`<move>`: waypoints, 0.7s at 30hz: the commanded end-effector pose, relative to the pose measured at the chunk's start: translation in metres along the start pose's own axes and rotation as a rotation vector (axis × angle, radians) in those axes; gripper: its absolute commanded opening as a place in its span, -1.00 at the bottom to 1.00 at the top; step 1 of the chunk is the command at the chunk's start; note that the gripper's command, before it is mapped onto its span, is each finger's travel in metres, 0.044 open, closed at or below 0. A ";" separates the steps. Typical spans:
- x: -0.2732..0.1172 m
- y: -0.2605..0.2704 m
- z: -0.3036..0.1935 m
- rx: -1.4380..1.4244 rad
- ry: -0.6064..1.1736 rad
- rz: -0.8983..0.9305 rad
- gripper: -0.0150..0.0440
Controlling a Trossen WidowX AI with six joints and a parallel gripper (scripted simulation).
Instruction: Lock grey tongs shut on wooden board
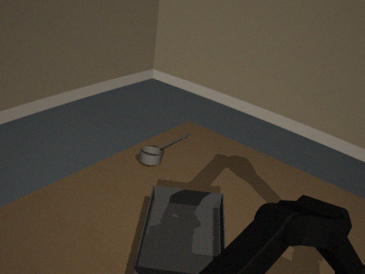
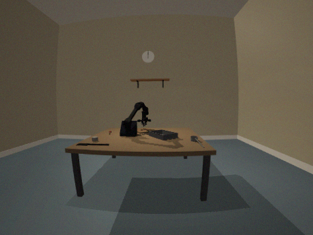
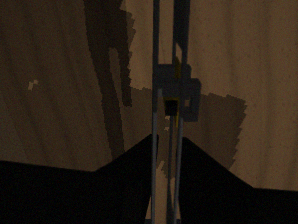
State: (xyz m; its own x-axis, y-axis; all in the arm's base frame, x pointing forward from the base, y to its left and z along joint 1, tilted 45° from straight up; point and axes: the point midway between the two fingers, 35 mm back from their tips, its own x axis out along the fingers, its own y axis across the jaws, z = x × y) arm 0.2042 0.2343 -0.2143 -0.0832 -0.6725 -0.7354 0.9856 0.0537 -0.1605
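Note:
The grey tongs run lengthwise through the wrist view with their two arms close together, nearly parallel. A grey block with a yellow and black part sits between and beside the arms; whether the lock holds is not visible. My gripper is shut on the tongs, one black finger on each side. It points down above the table in the exterior view, where the tongs are too small to make out. The wood-grained board lies beneath the tongs. The roasting tin shows no tongs across it.
A grey cup with a long handle stands beyond the tin. On the table, a small grey cup, a long dark bar and a small red thing lie at the left of the exterior view.

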 end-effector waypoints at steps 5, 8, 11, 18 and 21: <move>0.016 -0.002 0.003 -0.004 -0.006 0.002 -1.00; 0.020 -0.003 0.003 -0.004 -0.006 0.002 -1.00; 0.020 -0.003 0.003 -0.004 -0.006 0.002 -1.00; 0.017 -0.002 0.003 0.000 -0.002 -0.001 -0.64; 0.017 -0.002 0.003 0.000 -0.002 -0.001 -0.38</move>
State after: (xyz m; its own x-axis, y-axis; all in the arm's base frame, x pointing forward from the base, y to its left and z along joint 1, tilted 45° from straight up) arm 0.2006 0.2201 -0.2252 -0.0842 -0.6746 -0.7334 0.9854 0.0530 -0.1619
